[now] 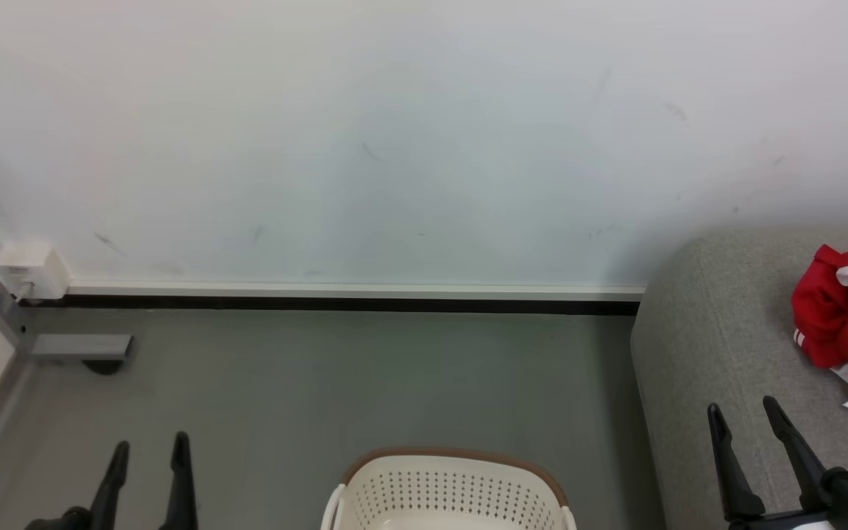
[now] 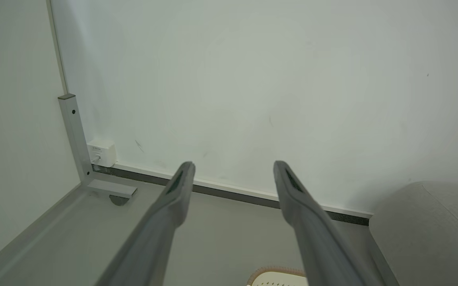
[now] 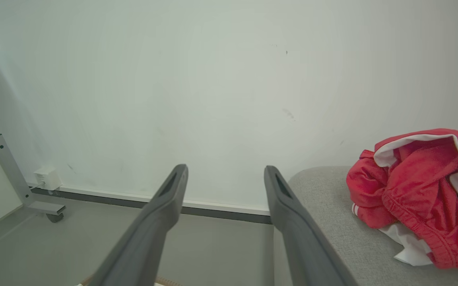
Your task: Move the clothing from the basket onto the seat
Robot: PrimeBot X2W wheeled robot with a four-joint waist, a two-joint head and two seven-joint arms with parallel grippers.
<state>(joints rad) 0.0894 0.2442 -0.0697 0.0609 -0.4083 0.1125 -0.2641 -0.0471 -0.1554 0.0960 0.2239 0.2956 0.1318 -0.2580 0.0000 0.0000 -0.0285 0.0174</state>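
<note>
Scuffed white wall [image 1: 394, 147] and grey floor [image 1: 321, 383] are making up the background, and the seat [image 1: 718, 346] is sitting against the wall at the right. The clothing [image 1: 847, 316] is lying bunched on the seat cushion, toward the seat's right side: red, with white fabric peeking out and thin white stripes at one hem. The basket [image 1: 453, 489] is standing on the floor near the seat's left side, not touching it. Only its far inner wall is showing, bare perforated plastic with no red. The rest is running off frame, so I can't tell if it's empty. The right gripper [image 1: 741, 403] is hovering over the seat's front left corner, fingers spread, carrying nothing, clear of the clothing. The left gripper [image 1: 152, 440] is hovering over the floor well left of the seat, past the basket, fingers also spread and empty. Handling call: the fabric is looking light, limp and non-fragile, so it'll be draping and trailing rather than holding shape. Best bet is pinching a thick bunched fold or the gathered elastic hem [image 3: 412, 214], not a single loose layer, which I'd expect to be slipping out. A wall box [image 1: 30, 269] and a grey frame foot [image 1: 82, 347] are sitting far left of the seat, out of the way.
</note>
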